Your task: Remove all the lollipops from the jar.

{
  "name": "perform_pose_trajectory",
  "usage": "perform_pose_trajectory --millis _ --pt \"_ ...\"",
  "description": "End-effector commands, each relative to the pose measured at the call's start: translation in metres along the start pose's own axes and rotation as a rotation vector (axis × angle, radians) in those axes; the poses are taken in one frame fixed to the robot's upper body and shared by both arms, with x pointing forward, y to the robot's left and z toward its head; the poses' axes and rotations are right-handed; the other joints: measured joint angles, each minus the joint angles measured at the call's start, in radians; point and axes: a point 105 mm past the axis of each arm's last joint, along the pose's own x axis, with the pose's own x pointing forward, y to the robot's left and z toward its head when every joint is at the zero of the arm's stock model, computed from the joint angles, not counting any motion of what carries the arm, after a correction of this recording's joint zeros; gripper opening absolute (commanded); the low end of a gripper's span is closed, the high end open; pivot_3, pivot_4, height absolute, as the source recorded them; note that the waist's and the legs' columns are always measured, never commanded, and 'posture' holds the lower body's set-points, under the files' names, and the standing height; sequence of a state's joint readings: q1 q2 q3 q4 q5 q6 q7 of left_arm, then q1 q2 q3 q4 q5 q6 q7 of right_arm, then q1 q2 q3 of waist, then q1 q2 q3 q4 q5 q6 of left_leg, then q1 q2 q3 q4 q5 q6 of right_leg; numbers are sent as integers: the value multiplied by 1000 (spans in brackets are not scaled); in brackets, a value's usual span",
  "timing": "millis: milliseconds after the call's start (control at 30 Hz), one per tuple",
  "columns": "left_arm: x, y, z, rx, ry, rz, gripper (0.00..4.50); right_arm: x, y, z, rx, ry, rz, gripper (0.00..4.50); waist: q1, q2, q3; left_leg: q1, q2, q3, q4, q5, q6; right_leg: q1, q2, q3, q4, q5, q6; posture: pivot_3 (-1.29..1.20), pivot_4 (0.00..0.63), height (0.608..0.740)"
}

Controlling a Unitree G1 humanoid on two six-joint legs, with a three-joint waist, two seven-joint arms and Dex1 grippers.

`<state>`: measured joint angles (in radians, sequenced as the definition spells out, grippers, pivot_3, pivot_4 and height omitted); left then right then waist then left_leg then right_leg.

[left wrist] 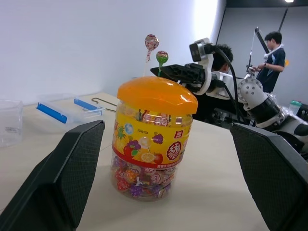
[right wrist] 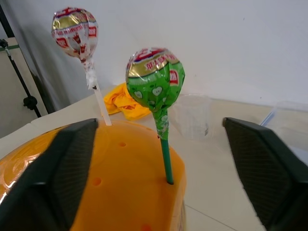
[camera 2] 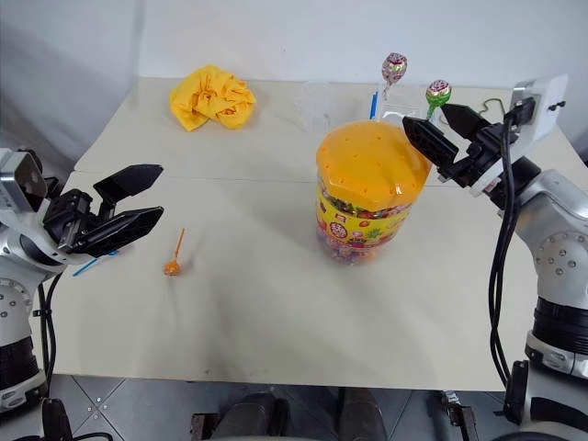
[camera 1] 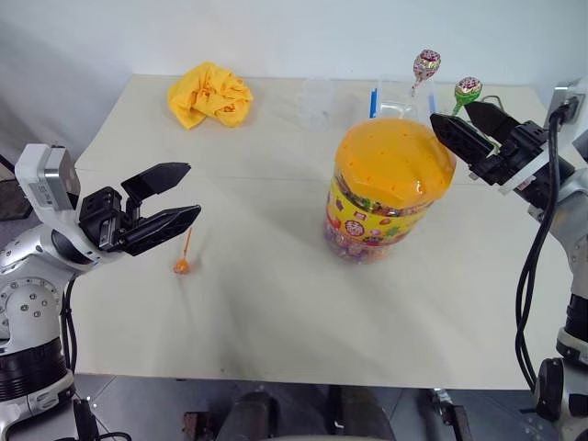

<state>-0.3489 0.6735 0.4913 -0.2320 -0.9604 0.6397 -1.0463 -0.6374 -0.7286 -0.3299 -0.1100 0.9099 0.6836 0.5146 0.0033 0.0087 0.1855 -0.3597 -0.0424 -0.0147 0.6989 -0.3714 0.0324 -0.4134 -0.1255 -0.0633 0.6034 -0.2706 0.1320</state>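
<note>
The jar (camera 1: 390,188), a clear tub with a domed orange lid and a yellow label, stands right of the table's middle. Two lollipops stand upright in holes in its lid: a pale red-wrapped one (camera 1: 425,64) and a green one (camera 1: 468,89). My right gripper (camera 1: 452,114) is open at the lid's far right edge. In the right wrist view the green lollipop (right wrist: 155,79) stands between its fingers, untouched. An orange lollipop (camera 1: 182,265) lies on the table to the left. My left gripper (camera 1: 191,189) hovers open above it, empty. A thin blue stick (camera 2: 92,265) shows under that gripper.
A crumpled yellow cloth (camera 1: 209,92) lies at the back left. A clear cup (camera 1: 315,101) and a clear container with blue clips (camera 1: 395,96) stand behind the jar. A person (left wrist: 272,53) stands in the background beyond the table.
</note>
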Motion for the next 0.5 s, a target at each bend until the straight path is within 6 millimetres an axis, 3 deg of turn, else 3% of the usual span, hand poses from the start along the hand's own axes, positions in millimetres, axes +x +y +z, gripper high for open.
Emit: perform_pose_trajectory --millis 33,200,333,367,500 --pt "4 -9 8 41 -26 -28 4500 3 10 13 -8 -33 56 3300 -2 0 0 0 0 0 0 0 0 0 0 0 0 0 0 0 150 740" --pt "6 -10 8 48 -20 -33 4500 -1 9 18 -4 -73 73 1652 -4 0 0 0 1 0 0 0 0 0 1 0 0 0 0 0 150 740" --pt "13 -11 7 46 -26 -64 4500 -8 10 40 -8 -211 111 206 -3 0 0 0 1 0 0 0 0 0 2 -1 0 0 0 0 150 740" --pt "15 -11 7 44 -26 -75 4500 -11 9 46 -9 -249 117 7 -4 0 0 0 1 0 0 0 0 0 2 -1 0 0 0 0 150 740" --pt "24 -11 4 39 -27 -118 4500 -31 -2 73 -12 -386 101 7 -4 0 0 0 1 0 0 0 0 0 3 -2 0 0 0 0 150 740"
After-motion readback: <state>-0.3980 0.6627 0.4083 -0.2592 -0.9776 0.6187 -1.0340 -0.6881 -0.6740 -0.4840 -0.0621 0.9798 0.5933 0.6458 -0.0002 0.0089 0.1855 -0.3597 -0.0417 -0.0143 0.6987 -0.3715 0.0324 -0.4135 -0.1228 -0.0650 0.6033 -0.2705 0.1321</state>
